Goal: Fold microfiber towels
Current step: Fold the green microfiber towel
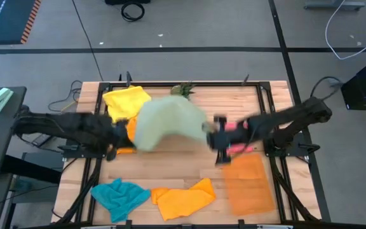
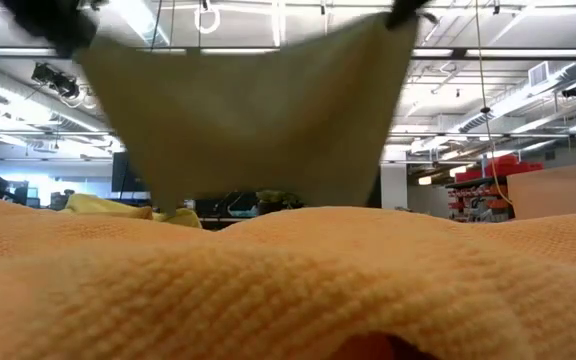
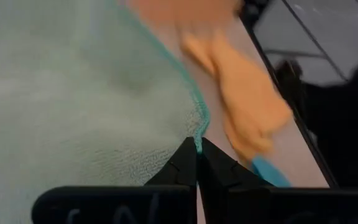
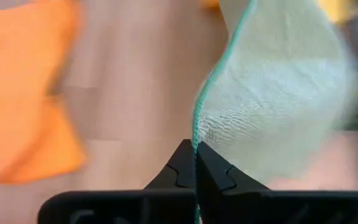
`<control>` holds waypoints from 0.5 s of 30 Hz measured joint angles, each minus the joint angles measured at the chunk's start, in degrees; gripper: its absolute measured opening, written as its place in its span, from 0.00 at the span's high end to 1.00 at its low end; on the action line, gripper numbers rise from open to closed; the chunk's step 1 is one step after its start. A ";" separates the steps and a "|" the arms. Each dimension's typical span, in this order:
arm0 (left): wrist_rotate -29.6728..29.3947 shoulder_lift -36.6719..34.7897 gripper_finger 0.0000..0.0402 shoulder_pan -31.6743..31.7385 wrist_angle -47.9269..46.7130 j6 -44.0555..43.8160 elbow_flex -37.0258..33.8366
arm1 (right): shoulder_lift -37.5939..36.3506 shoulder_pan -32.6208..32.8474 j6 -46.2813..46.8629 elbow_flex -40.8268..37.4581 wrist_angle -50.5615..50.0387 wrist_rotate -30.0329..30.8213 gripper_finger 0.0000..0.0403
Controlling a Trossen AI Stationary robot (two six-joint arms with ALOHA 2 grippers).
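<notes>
Left gripper (image 1: 116, 135): I saw it pinched closed on one edge of the pale green towel (image 1: 169, 121), above the table's left-middle. In the left wrist view the two dark fingers (image 3: 182, 165) met on the teal-stitched hem.

Right gripper (image 1: 216, 138): likewise clamped tight on the opposite edge of the same towel, right of centre; in its wrist view the fingers (image 4: 185, 165) closed on the stitched border.

Pale green towel: soft, fine-looped microfibre with a teal hem, held up off the table between both grippers. From above it read as a rounded, sagging sheet; in the low view it hung as a broad flap narrowing downward.

Yellow towel (image 1: 127, 99): crumpled, at the far left of the table, just beside the hanging towel.

Orange towel (image 1: 184, 197): rumpled, irregular, at the near edge near the middle; its nubby weave filled the low view's foreground.

Teal towel (image 1: 119, 196): bunched, near-left, just beside the orange one.

Pink towel (image 1: 237, 130): I caught only a sliver at the right gripper; shape could not be told.

Mat (image 1: 250, 183): flat, stiff, translucent orange rectangle, near-right.

Plant (image 1: 182, 90): small, green, spiky, at the far edge.

Table (image 1: 234, 105): pale wood planks in a dark frame.
</notes>
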 joint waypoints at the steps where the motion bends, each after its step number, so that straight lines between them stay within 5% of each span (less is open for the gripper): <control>1: 0.06 0.00 0.98 -1.94 3.20 -2.37 -3.89 | 0.01 2.04 2.13 -4.28 4.65 -1.24 1.00; 6: 0.86 0.14 0.98 -9.71 16.34 -12.17 -16.48 | 0.05 9.15 12.62 -20.52 22.87 -1.40 1.00; 11: -0.42 0.02 0.98 -12.92 19.86 -14.55 -17.59 | 0.03 10.55 21.57 -24.90 24.39 -0.17 1.00; 15: -12.98 0.04 0.98 -11.46 15.65 -5.84 -12.39 | 0.01 7.44 19.49 -23.24 21.55 1.55 1.00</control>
